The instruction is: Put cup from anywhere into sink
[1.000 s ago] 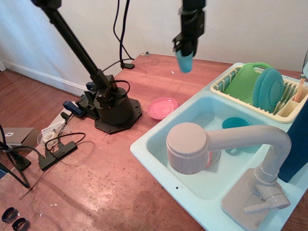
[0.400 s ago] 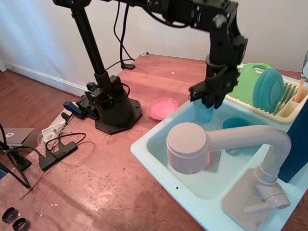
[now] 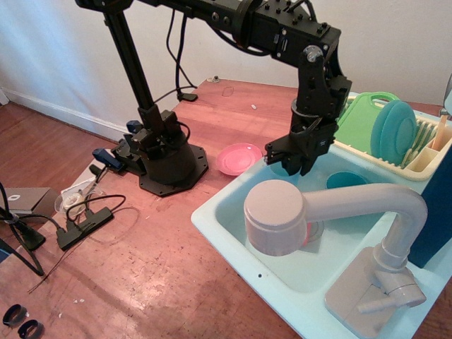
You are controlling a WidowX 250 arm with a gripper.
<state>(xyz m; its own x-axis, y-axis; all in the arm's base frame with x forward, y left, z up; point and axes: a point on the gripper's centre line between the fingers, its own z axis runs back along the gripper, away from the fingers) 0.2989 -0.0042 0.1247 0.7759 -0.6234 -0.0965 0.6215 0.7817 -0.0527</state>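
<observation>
The small teal-blue cup (image 3: pixel 285 169) shows only as a teal patch between the gripper's fingers, low over the back left part of the basin of the pale aqua sink (image 3: pixel 233 219). The faucet's head hides its lower part. My gripper (image 3: pixel 292 161) hangs from the black arm, points down into the basin and is shut on the cup. I cannot tell whether the cup touches the basin floor.
A wider teal handled cup (image 3: pixel 346 181) lies in the basin to the right. The grey-beige faucet (image 3: pixel 332 212) stands in front. A pink plate (image 3: pixel 239 157) sits on the table left of the sink. The cream dish rack (image 3: pixel 424 161) holds a green board (image 3: pixel 359 120) and a teal plate (image 3: pixel 393 131). The arm's base (image 3: pixel 166 161) and cables are at left.
The gripper carried the cup from high above the table down and right to the sink, then shifted a little left and lower into the basin.
</observation>
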